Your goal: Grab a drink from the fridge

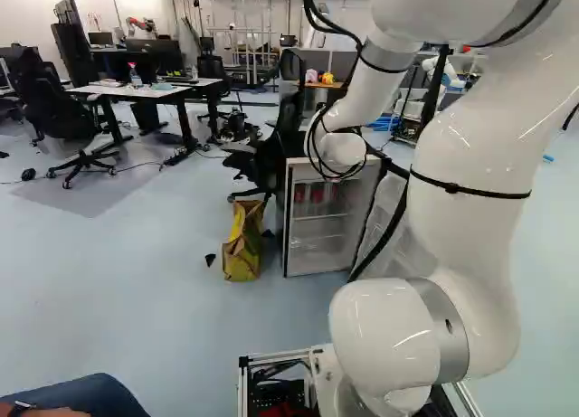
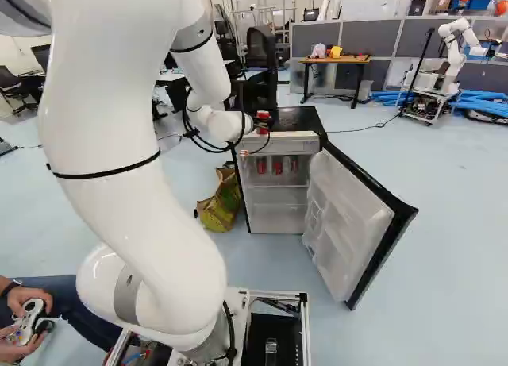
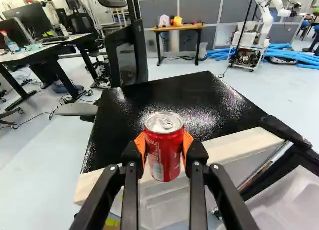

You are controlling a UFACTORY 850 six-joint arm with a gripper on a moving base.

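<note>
In the right base view my gripper point(image 2: 260, 129) is up at the front of the small fridge point(image 2: 274, 146), near the height of its top. A red drink can point(image 3: 164, 152) stands upright between the orange pads in the wrist view, and the gripper point(image 3: 164, 146) is shut on it from both sides. Behind the can spreads the fridge's black top point(image 3: 199, 103). The fridge door point(image 2: 349, 223) hangs wide open. Several more red cans point(image 2: 278, 167) sit on the upper shelf inside.
A yellow-green bag point(image 1: 242, 245) stands on the floor beside the fridge. Close behind the fridge is a black office chair point(image 1: 276, 146). Desks and a wooden table point(image 3: 179, 27) stand farther back, with another robot point(image 3: 266, 13). A person's hands hold a controller point(image 2: 30, 322) near the base.
</note>
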